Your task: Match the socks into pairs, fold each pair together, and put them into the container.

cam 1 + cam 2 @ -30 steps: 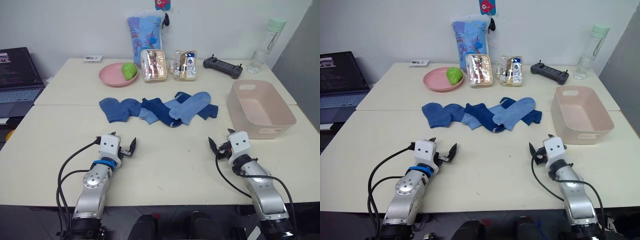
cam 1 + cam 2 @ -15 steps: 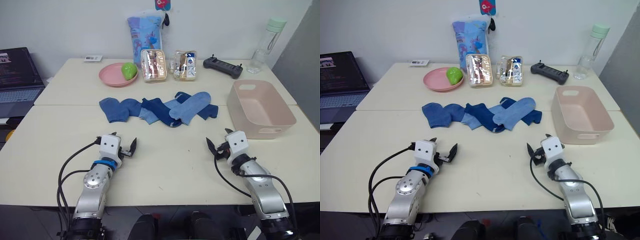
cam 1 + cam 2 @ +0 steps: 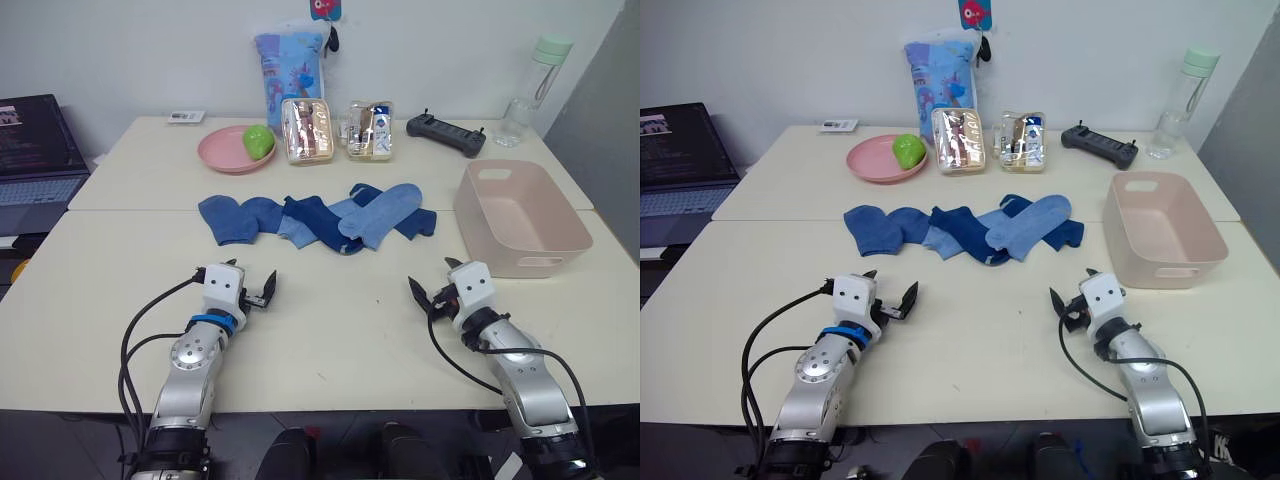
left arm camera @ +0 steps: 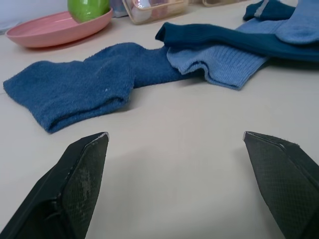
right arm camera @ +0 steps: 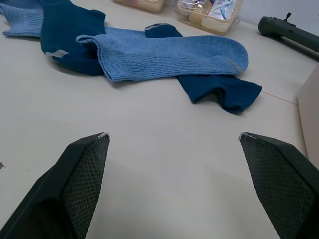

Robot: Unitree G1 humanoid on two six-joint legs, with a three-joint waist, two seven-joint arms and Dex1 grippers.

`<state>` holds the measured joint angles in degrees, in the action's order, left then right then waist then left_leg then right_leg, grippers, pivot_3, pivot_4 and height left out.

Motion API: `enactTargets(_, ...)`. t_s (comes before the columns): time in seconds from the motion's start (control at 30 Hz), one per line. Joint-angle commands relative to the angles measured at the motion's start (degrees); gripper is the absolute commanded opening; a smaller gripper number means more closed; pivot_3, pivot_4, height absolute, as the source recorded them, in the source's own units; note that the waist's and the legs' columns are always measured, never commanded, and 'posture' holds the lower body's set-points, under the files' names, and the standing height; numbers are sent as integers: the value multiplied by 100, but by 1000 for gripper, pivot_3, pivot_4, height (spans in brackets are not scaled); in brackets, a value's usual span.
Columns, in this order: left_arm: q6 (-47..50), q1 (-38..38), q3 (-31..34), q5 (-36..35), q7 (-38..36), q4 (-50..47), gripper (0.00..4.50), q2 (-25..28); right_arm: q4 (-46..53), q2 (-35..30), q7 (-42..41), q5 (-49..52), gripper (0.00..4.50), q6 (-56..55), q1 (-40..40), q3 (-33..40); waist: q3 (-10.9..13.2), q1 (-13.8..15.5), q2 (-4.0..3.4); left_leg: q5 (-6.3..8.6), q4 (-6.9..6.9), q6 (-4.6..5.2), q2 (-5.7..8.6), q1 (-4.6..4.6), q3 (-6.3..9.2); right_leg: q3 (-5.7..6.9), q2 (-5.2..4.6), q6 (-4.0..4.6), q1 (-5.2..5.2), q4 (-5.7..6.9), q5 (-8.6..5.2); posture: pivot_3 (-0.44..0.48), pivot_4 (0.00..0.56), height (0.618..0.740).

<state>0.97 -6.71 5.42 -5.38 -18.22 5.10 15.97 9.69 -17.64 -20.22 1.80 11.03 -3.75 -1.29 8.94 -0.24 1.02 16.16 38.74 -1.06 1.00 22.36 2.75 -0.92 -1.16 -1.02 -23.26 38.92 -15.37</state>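
Lowest in the frame, both my arms have crept forward across the desk point(image 3: 330, 350) over the last second. The left claw point(image 3: 254, 297) now sits a touch higher and further right in the frame than it did, and the right claw point(image 3: 430, 293) has slid up and to the left, toward the middle. Both have their fingers spread wide with nothing between them; each wrist view has bare desk in the gap.

Nothing else has moved. The socks point(image 3: 318, 217) lie as a loose overlapping row across the centre of the frame, well beyond both claws: a mid-blue sock point(image 4: 75, 94) at the left end, dark navy ones in the middle, and a light-blue sock point(image 5: 164, 56) draped over a navy one toward the right end. The container point(image 3: 520, 218), a pale pink tub, sits empty at middle right, just beside the right end of the row.

Along the top of the frame sit a pink plate point(image 3: 222, 150) holding a green object point(image 3: 258, 140), two clear pouches, a patterned bag, a black controller and a bottle.

I read this as the opening reach only: no sock touched, no pair matched, all of the task ahead. The left claw seems lined up for the mid-blue sock.
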Motion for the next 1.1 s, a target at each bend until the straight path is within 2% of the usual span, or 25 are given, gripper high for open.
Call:
enactTargets(0.03,-117,-35,-19,-89,-121,-78,4500,4,212,-69,-20,-12,4481,-80,-60,31,0,0,0,0,0,0,0,0,1,1,0,0,0,0,0,0,150,740)
enactTargets(0.3,-227,-105,-91,-241,-540,-139,4500,69,80,-109,-54,-198,4481,-36,-436,-179,1,-3,-1,0,0,0,0,0,1,1,0,0,0,0,0,0,150,740)
enactTargets(0.73,-203,11,-103,-288,-551,-330,4500,-34,-192,-91,-175,-404,4481,-92,-809,-450,1,-4,0,0,0,0,0,0,1,1,0,0,0,-2,0,0,150,740)
enactTargets(0.87,-184,-69,-131,-626,-901,-521,4500,-39,-802,-87,-179,-711,4481,-147,-1347,-744,2,-14,-1,0,0,0,0,0,0,1,0,0,0,-1,0,0,150,740)
enactTargets(1.0,239,-55,-186,-1458,-1615,-1104,4500,42,-1993,-22,-132,-1148,4481,-405,-2125,-1144,2,-26,-1,0,0,0,0,0,0,1,0,1,-1,-1,0,0,150,740)
enactTargets(1.1,312,-134,-364,-1368,-1843,-1254,4500,222,-2802,130,-3,-1270,4481,-626,-2679,-1217,3,-41,-3,0,-1,0,1,0,-1,0,1,1,-1,-1,0,0,150,740)
